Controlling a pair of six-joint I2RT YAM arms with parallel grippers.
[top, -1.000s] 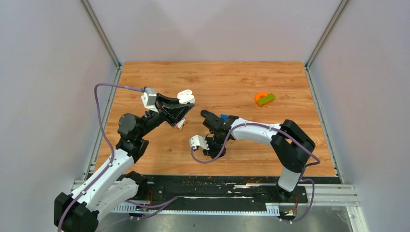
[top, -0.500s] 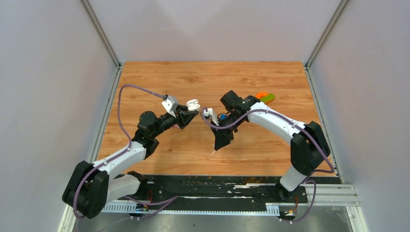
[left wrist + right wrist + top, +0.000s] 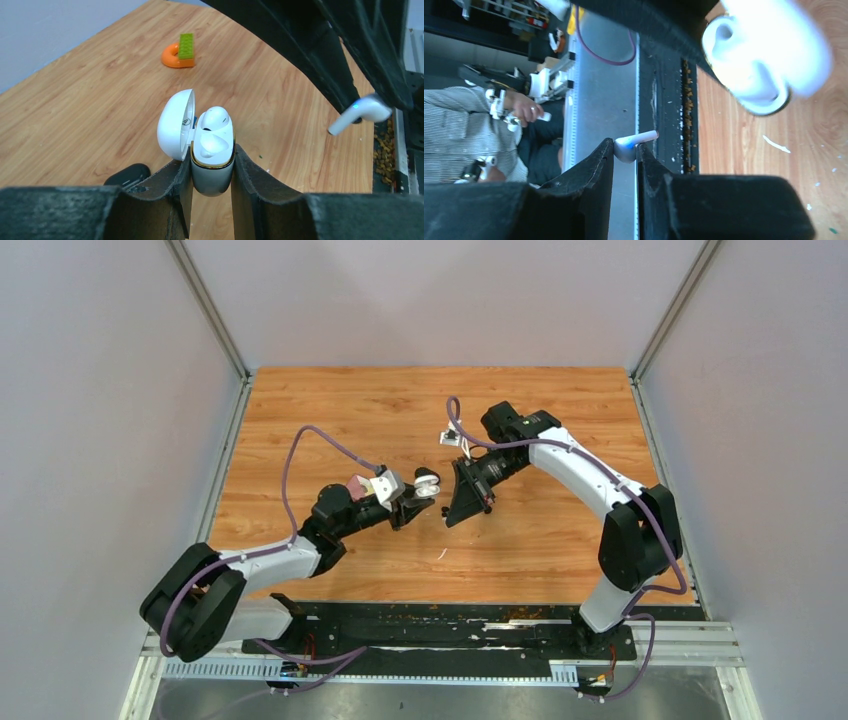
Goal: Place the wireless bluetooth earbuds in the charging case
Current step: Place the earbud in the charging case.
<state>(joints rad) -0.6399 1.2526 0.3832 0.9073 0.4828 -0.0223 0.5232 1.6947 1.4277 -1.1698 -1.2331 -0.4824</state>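
My left claw (image 3: 212,167) is clamped on the charging case (image 3: 212,175), its lid (image 3: 175,125) open above my grip, with one white earbud (image 3: 216,120) seated inside. My right claw (image 3: 625,152) pinches a second white earbud (image 3: 635,141), stem poking out, near the case.

The left gripper (image 3: 418,500) carries the open charging case (image 3: 427,483) from the table's left half toward 4 o'clock. Its arm now stretches low and flat across the wood instead of arching up. The right gripper (image 3: 452,520), pinching a white earbud (image 3: 636,141), leaves its low crouch over the blue block, rises and turns to point toward 7 o'clock, ending just at the case's 3 o'clock side — and in the top view its forearm now covers the orange and green piece (image 3: 180,50).
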